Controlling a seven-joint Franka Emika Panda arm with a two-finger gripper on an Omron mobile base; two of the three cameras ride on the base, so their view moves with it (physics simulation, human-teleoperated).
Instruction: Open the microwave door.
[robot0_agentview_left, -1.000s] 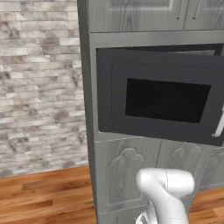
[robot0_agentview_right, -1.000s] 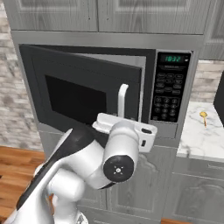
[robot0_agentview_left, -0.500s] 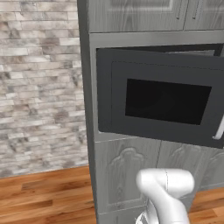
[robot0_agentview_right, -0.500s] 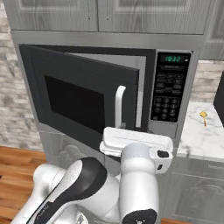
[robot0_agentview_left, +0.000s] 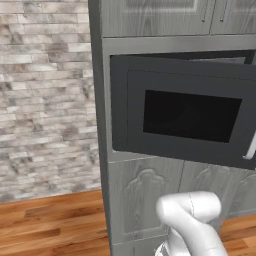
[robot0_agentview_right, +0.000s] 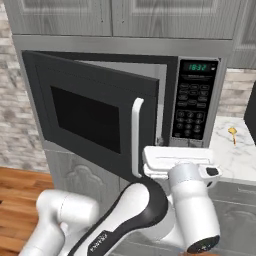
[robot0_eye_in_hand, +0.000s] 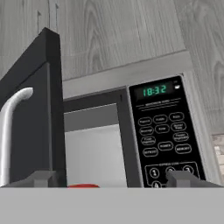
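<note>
The 2 fingertips (robot0_eye_in_hand: 41, 178) poke up at the bottom of the hand view, far apart from each other, with nothing between them. So the gripper (robot0_eye_in_hand: 111, 179) is spread wide and holds nothing. One tip sits near the free edge of the microwave door (robot0_agentview_right: 90, 117). The other sits under the button panel (robot0_eye_in_hand: 166, 131), whose clock shows green numbers.

The door is partly open. It hangs from its left side, and its free edge with the handle (robot0_agentview_right: 136, 137) has swung out toward the robot. Through the gap you can see the pale inside wall (robot0_eye_in_hand: 94, 153) and a bit of something red (robot0_eye_in_hand: 83, 186) low down.

I think the job is partly done. The door could swing out wider.

The door is wider than it is tall. Its white handle runs straight up and down.
</note>
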